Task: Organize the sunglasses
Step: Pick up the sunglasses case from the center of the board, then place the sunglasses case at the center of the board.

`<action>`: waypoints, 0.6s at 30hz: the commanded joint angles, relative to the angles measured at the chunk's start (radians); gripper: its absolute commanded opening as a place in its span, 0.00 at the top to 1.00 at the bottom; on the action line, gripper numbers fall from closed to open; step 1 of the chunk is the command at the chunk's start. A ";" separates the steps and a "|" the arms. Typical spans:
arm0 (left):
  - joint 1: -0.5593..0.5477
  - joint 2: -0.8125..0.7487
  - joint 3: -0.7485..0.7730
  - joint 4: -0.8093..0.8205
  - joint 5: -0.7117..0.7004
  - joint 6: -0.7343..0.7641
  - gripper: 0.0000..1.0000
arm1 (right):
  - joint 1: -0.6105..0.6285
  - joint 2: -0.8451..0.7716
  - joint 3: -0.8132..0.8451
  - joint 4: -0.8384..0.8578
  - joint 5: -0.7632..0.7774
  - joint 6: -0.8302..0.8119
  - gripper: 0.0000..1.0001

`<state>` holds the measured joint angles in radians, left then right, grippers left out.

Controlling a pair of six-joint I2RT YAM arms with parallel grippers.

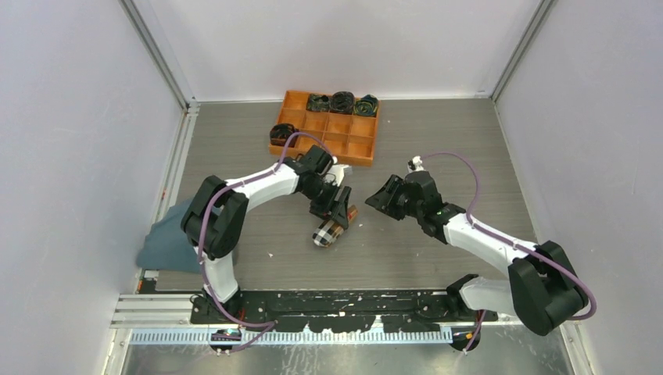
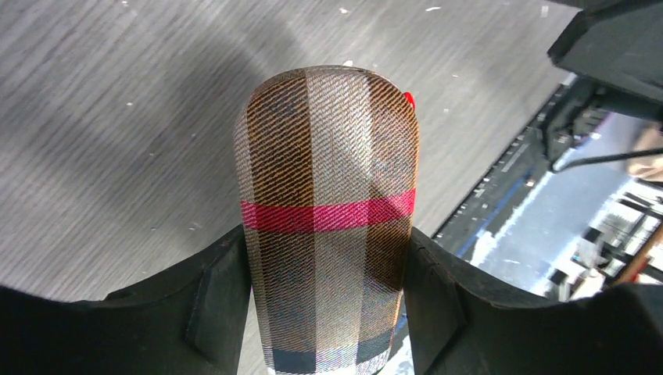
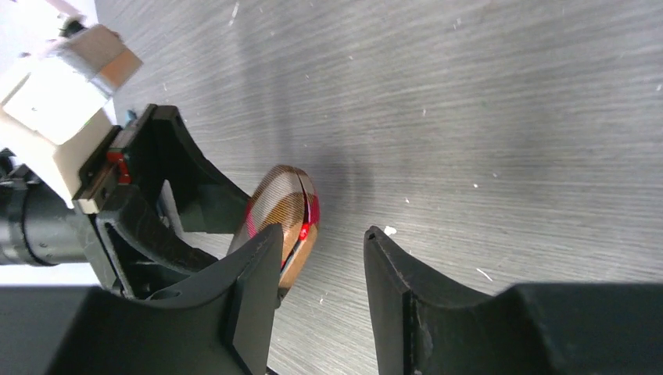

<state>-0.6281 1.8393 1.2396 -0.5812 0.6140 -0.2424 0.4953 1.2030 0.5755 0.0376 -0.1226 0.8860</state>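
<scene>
Left gripper [image 2: 328, 262] clamps the plaid case [image 2: 328, 148] at mid-table [image 1: 469, 148].
Only a sliver of the red sunglasses [image 3: 303, 231] shows in the case's seam; the right gripper [image 3: 322, 273], just right of it, has its jaws apart and empty.

The top camera is looking down from above and behind the left arm [image 1: 234, 195] and right arm [image 1: 500, 242], far enough back to be taking in the whole desk [image 1: 438, 156] and the orange tray [image 1: 360, 148] at its far side. The left wrist camera is sitting close behind the left hand [image 2: 324, 242], facing along its fingers, with the plaid case [image 2: 328, 156] filling mid-frame. The right wrist camera is peering low across the desk past the right hand [image 3: 322, 234], facing the left hand. All three views are sharing the case and the left hand.
</scene>
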 commanded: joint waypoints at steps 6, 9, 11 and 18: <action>-0.041 -0.037 0.020 0.014 -0.256 -0.035 0.26 | -0.003 0.066 -0.021 0.061 0.006 0.086 0.51; -0.061 -0.046 0.031 0.032 -0.316 -0.072 0.24 | -0.002 0.075 -0.030 0.059 0.028 0.107 0.52; -0.077 -0.042 0.046 0.030 -0.354 -0.096 0.23 | -0.003 0.076 -0.034 0.050 0.044 0.114 0.52; -0.127 -0.004 0.111 0.015 -0.490 -0.248 0.19 | -0.037 0.016 -0.042 -0.029 0.098 0.092 0.51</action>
<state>-0.7357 1.8389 1.2850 -0.5785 0.2329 -0.3702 0.4877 1.2736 0.5396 0.0360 -0.0834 0.9825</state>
